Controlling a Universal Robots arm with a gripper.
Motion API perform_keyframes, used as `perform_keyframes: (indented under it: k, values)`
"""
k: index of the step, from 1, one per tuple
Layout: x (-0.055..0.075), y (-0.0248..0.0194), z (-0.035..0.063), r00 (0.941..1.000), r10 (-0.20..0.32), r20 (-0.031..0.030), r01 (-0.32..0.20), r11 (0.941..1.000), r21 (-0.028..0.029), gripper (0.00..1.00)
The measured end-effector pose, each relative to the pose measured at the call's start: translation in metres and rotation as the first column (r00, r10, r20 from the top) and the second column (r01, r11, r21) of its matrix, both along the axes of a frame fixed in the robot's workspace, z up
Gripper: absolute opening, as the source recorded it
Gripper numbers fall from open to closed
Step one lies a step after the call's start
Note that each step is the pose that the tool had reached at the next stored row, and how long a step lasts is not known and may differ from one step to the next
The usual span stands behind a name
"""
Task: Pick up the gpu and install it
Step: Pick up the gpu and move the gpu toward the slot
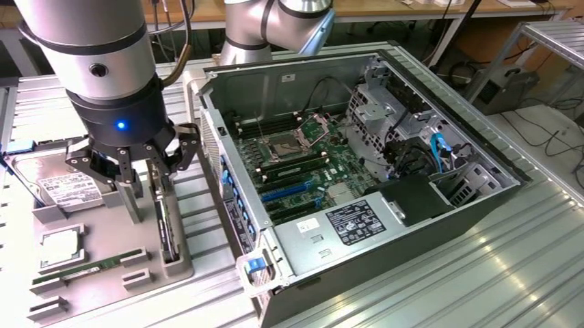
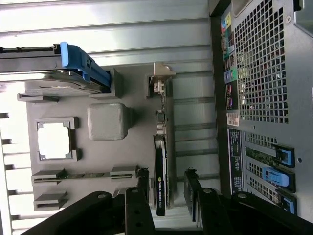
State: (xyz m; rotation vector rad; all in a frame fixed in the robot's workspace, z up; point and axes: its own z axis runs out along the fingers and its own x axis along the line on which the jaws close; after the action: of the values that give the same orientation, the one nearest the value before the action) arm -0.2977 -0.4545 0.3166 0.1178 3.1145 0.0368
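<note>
The gpu (image 1: 163, 222) is a thin dark card standing on edge in a slot of the grey holder tray (image 1: 174, 268), at the exterior view's left. In the wrist view the gpu (image 2: 160, 171) runs lengthwise, with its silvery bracket (image 2: 159, 83) at the far end. My gripper (image 1: 139, 167) hangs just above the card and stands open. Seen from the wrist, the gripper (image 2: 166, 185) straddles the near end of the card. One of its fingers (image 2: 142, 182) stands on each side, with a gap to the card.
The open computer case (image 1: 466, 147) lies to the exterior view's right of the tray, with blue expansion slots (image 1: 287, 191) on its motherboard. The tray also holds a hard drive (image 1: 65, 191), a processor (image 1: 59, 247) and a green memory stick (image 1: 87, 270). The case's rear grille (image 2: 266, 73) is close beside the card.
</note>
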Motion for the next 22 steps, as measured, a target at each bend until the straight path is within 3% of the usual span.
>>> perform_keyframes:
  k: [6,22]
  values:
    - [0.0,0.0,-0.0027,1.0,0.0,0.0002,0.0,1.0,0.0002,0.42]
    - [-0.003,-0.0005,-0.0392,1.0,0.0,0.0001,0.0,1.0,0.0004,0.42]
